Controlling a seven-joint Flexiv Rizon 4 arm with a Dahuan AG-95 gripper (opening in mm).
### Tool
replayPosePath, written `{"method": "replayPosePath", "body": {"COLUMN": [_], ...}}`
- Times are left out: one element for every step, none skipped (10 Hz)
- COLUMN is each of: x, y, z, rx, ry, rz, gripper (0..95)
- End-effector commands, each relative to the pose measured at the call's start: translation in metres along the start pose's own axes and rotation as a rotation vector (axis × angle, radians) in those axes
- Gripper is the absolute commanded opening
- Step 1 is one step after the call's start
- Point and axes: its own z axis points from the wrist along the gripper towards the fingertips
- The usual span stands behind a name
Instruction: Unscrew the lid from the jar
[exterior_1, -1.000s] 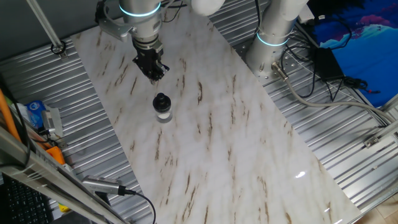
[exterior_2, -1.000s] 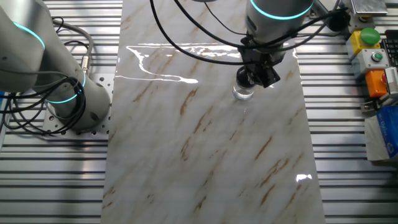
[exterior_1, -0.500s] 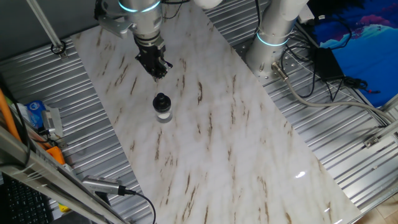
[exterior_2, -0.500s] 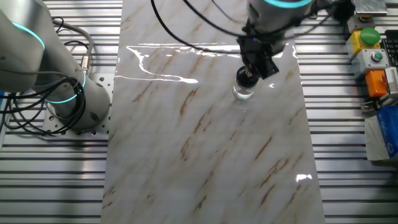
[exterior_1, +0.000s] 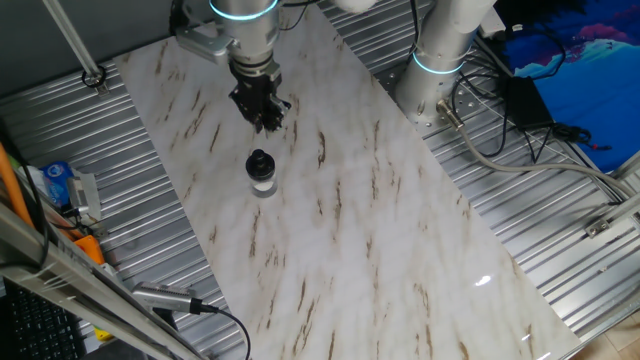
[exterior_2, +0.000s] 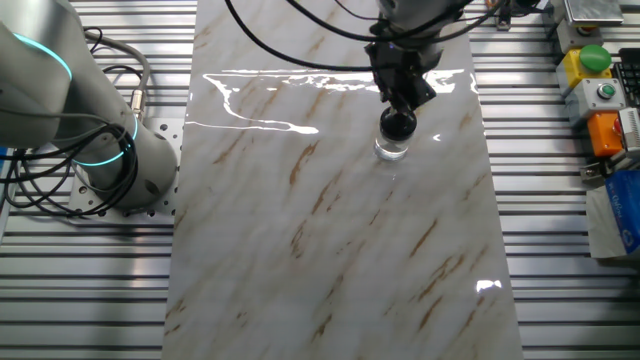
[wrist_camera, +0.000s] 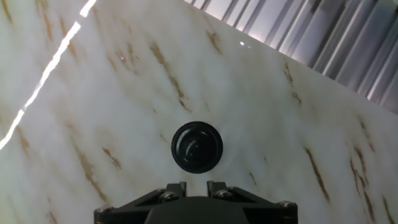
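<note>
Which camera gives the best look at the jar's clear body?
One fixed view: the jar stands unobstructed, its clear body visible below the lid, with the gripper apart from it. The other fixed view shows the body too, but the gripper hangs close above. The hand view looks straight down on the lid, hiding the body.

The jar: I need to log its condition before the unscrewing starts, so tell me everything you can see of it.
The jar is a short, clear cylinder with a whitish see-through body, standing upright on the marble-patterned table. The round black lid still sits on its mouth, about as wide as the body. Nothing else touches it: the gripper hangs above it, apart. Whether it holds anything cannot be told.
</note>
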Motion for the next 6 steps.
{"method": "replayPosePath", "body": {"x": [-0.007, -0.012, -0.014, -0.018, -0.021, -0.022], "y": [0.002, 0.002, 0.002, 0.002, 0.002, 0.001], "z": [0.006, 0.009, 0.011, 0.015, 0.018, 0.021], "rx": [-0.006, -0.003, -0.001, 0.007, 0.006, 0.006], "ry": [0.001, 0.003, 0.007, 0.015, 0.017, 0.016], "rz": [-0.031, -0.056, -0.059, -0.061, -0.062, -0.061], "gripper": [95.0, 95.0, 95.0, 95.0, 95.0, 95.0]}}
